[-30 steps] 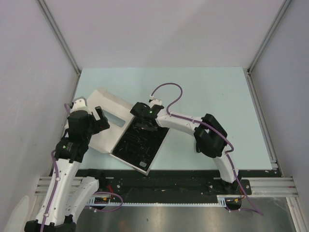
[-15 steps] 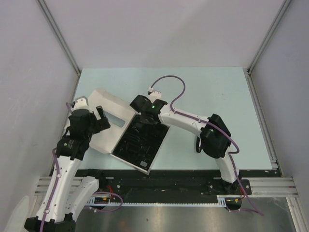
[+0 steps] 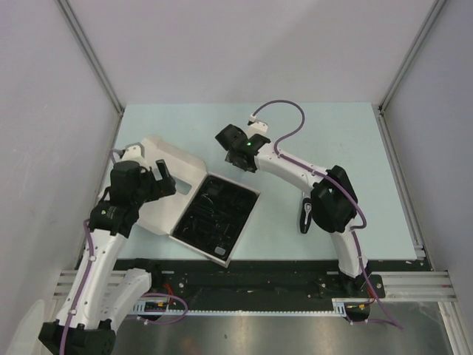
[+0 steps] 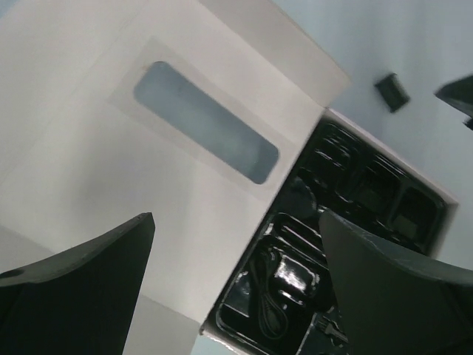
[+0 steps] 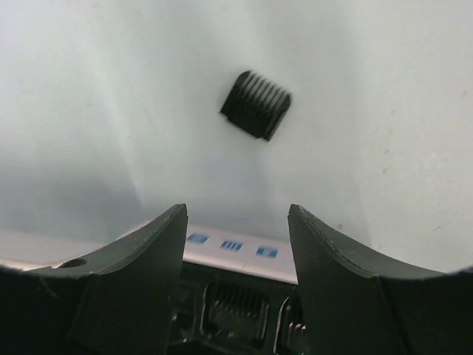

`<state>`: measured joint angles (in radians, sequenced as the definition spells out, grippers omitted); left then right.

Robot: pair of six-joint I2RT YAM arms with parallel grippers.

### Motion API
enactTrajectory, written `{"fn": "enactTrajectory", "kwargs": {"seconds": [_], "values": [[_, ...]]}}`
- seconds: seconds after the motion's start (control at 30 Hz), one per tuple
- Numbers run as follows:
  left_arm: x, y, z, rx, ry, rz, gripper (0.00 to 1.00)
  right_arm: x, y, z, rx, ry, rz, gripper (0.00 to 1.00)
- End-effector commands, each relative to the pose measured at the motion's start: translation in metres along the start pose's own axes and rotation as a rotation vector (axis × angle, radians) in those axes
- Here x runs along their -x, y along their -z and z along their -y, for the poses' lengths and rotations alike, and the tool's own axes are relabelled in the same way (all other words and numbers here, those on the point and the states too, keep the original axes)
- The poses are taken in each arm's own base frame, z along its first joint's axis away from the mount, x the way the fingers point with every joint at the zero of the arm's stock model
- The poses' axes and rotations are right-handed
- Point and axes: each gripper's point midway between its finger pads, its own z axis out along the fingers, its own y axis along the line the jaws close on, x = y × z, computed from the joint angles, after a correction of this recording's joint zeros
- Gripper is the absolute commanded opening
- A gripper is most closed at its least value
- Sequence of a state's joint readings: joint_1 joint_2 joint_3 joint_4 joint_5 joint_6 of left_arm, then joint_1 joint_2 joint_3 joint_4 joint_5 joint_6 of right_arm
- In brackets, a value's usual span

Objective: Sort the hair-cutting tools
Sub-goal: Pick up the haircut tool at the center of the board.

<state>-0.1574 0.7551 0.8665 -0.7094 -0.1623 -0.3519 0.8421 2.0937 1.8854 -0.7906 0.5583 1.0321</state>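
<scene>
Comb guard (image 5: 256, 104) ahead of right jaws

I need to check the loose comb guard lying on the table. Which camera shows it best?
Right wrist: the comb guard lies alone on the table, teeth plainly visible. Left wrist shows only a small dark block beyond the box. Top external: I cannot make it out.

- comb guard (image 5: 256, 104): teeth blurred in right wrist view; from above, lost against right gripper (image 3: 242, 161).
- black tray (image 4: 403, 200): contents a dark glossy jumble, lower part cut off by frame edge.
- box (image 5: 222, 259) rim: blue print unreadable.
</scene>
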Motion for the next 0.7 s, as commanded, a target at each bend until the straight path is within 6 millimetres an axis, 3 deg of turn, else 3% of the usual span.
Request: {"fn": "enactTrajectory", "kwargs": {"seconds": [0.0, 0.1, 0.13, 0.2, 0.23, 0.27, 0.33, 0.37, 0.4, 0.43, 0.47, 0.53, 0.57, 0.63, 0.67], "values": [[0.020, 0.005, 0.068, -0.373, -0.123, 0.030, 1.00, 0.030, -0.012, 0.024, -0.069, -0.058, 0.031, 0.61], [0.024, -0.002, 0.093, -0.499, -0.193, 0.037, 1.00, 0.049, -0.011, 0.045, -0.042, -0.052, 0.032, 0.59], [0.034, -0.004, 0.101, -0.527, -0.212, 0.077, 1.00, 0.049, -0.010, 0.047, -0.012, -0.049, 0.010, 0.59], [0.043, -0.015, 0.120, -0.588, -0.269, 0.097, 1.00, 0.069, -0.002, 0.056, 0.039, -0.083, 0.025, 0.57], [0.045, -0.017, 0.129, -0.622, -0.291, 0.097, 1.00, 0.056, -0.004, 0.066, 0.051, -0.045, -0.023, 0.57], [0.052, -0.016, 0.144, -0.664, -0.334, 0.113, 1.00, 0.061, -0.004, 0.075, 0.052, -0.053, -0.026, 0.57], [0.048, -0.038, 0.162, -0.683, -0.394, 0.081, 1.00, 0.062, 0.005, 0.087, 0.062, -0.024, -0.037, 0.57], [0.052, -0.036, 0.182, -0.719, -0.432, 0.091, 1.00, 0.063, 0.007, 0.092, 0.056, -0.019, -0.034, 0.57], [0.053, -0.044, 0.189, -0.699, -0.452, 0.088, 1.00, 0.063, 0.010, 0.098, 0.048, -0.011, -0.032, 0.57], [0.036, -0.068, 0.198, -0.700, -0.504, 0.029, 1.00, 0.068, 0.018, 0.101, 0.059, -0.010, -0.020, 0.57], [0.041, -0.067, 0.215, -0.727, -0.529, 0.041, 1.00, 0.065, 0.019, 0.108, 0.050, 0.005, -0.025, 0.57], [0.023, -0.094, 0.230, -0.736, -0.572, -0.023, 1.00, 0.071, 0.030, 0.113, 0.066, 0.007, -0.017, 0.58], [0.026, -0.098, 0.241, -0.754, -0.591, -0.017, 1.00, 0.069, 0.030, 0.120, 0.058, 0.017, -0.024, 0.58], [0.009, -0.121, 0.251, -0.775, -0.630, -0.069, 1.00, 0.073, 0.032, 0.132, 0.043, 0.012, -0.035, 0.59], [0.014, -0.126, 0.257, -0.781, -0.639, -0.059, 1.00, 0.075, 0.037, 0.138, 0.041, 0.012, -0.031, 0.65]]}}
